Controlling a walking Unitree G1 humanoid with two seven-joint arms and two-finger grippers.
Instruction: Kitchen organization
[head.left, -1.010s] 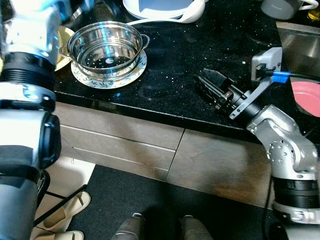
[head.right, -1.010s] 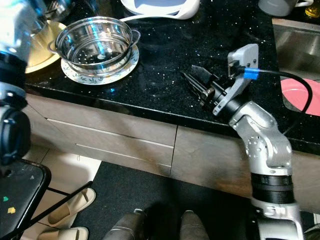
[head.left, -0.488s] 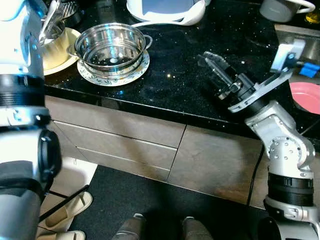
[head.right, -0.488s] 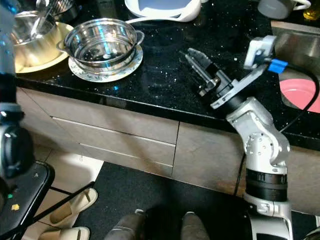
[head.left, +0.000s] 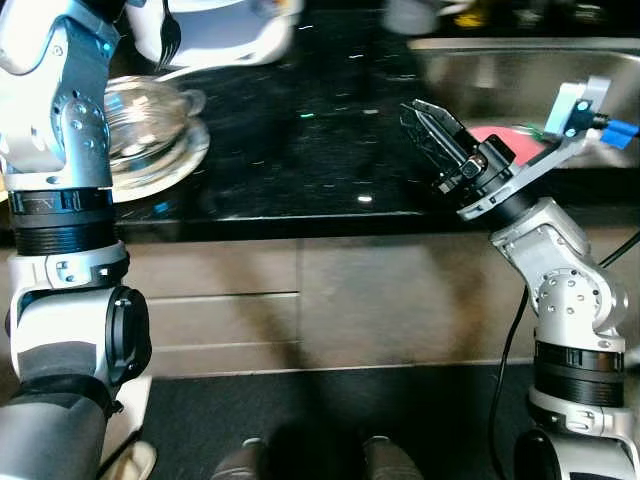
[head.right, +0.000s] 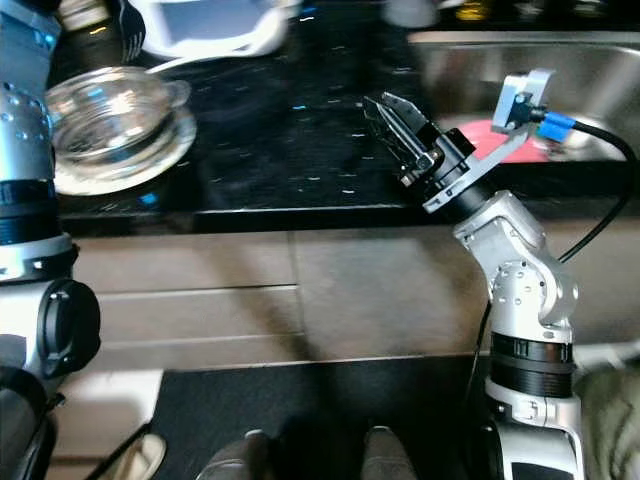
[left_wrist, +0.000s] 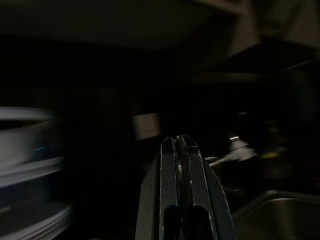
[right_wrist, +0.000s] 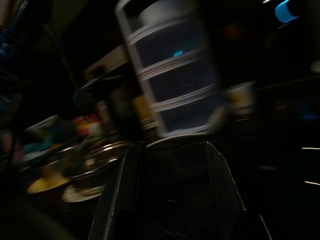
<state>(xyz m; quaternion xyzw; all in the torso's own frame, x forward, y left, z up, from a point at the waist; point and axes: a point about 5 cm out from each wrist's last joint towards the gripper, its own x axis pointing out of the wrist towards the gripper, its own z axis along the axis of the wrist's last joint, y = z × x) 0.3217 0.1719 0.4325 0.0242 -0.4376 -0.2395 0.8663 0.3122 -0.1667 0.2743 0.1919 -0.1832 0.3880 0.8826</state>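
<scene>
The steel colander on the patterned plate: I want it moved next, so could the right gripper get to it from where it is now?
Probably not directly: the right gripper hangs open above the black counter, well short of the colander far to its left. Nothing stands between them.

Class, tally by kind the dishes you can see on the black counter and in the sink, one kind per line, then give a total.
Steel strainer bowl: 1
Patterned plate under the bowl: 1
Pink plate in the sink: 1
Yellow plate: 1
Grey mug: 1
Total: 5
</scene>
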